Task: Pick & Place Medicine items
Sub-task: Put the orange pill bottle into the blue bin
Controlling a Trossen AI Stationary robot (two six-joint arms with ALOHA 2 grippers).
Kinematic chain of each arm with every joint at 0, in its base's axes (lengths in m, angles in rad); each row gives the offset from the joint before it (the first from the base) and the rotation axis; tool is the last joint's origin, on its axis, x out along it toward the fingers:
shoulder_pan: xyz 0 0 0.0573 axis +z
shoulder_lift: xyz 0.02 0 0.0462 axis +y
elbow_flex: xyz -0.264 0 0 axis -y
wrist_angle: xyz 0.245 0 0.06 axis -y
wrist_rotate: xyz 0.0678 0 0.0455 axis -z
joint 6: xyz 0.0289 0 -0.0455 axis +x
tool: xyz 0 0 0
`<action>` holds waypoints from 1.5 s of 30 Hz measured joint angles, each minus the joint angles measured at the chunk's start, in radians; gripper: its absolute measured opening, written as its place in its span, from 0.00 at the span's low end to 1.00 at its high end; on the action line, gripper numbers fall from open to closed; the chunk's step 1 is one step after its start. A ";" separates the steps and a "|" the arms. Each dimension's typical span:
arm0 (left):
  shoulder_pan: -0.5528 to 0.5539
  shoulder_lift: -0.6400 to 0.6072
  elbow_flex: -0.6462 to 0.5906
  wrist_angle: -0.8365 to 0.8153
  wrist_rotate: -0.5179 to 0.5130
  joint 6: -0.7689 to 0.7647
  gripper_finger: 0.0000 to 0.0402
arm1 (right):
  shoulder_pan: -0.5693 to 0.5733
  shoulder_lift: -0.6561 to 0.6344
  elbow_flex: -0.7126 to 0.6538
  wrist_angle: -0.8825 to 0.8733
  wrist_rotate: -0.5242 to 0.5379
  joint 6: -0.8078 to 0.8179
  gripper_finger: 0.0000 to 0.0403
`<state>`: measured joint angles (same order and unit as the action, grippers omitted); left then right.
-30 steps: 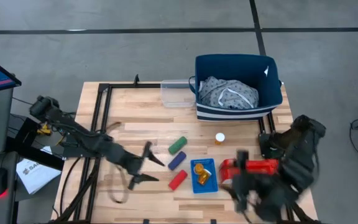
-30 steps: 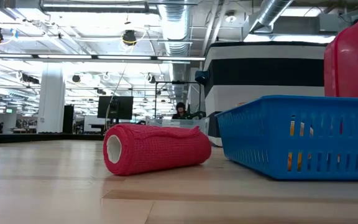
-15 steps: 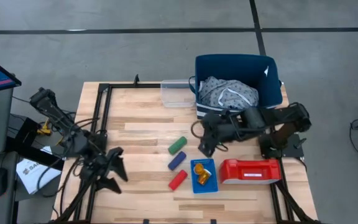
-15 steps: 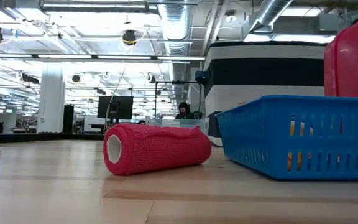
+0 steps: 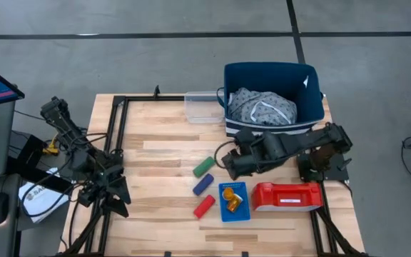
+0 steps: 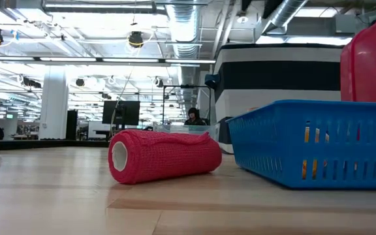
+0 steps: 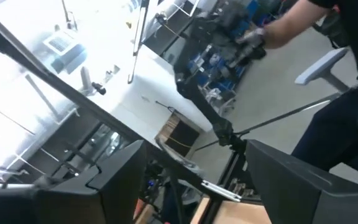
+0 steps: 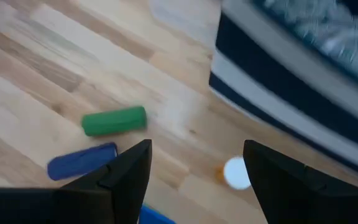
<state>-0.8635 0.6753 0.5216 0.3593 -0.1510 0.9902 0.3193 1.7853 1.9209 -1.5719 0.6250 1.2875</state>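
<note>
Right end effector (image 8: 194, 180) spread wide over a loose pill bottle (image 8: 234, 172)

We see its white round cap on the wooden tabletop (image 5: 163, 143), at 3 o'clock of the green block (image 8: 114, 121); more orange bottles (image 5: 232, 200) lie in the slatted blue tray (image 5: 234, 215). Left end effector (image 5: 113, 194) also spread, at the tabletop's 9 o'clock edge.

Grey floor (image 5: 155, 57) with dark seam lines; bright ceiling lights (image 6: 109, 23), ducts, probably open workshop.

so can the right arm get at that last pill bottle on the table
Probably yes. The right gripper hangs open high above the pill bottle, whose white cap shows between its fingers, standing alone on bare wood. Nothing lies between them; the green block sits well aside.
</note>
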 joint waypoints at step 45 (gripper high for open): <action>0.001 -0.065 -0.047 -0.085 0.028 0.079 0.67 | -0.254 0.029 -0.568 0.296 -0.342 0.046 0.62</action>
<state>-0.8627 0.6106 0.4744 0.2742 -0.1226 1.0691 0.0655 1.8141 1.3533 -1.2754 0.2831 1.3339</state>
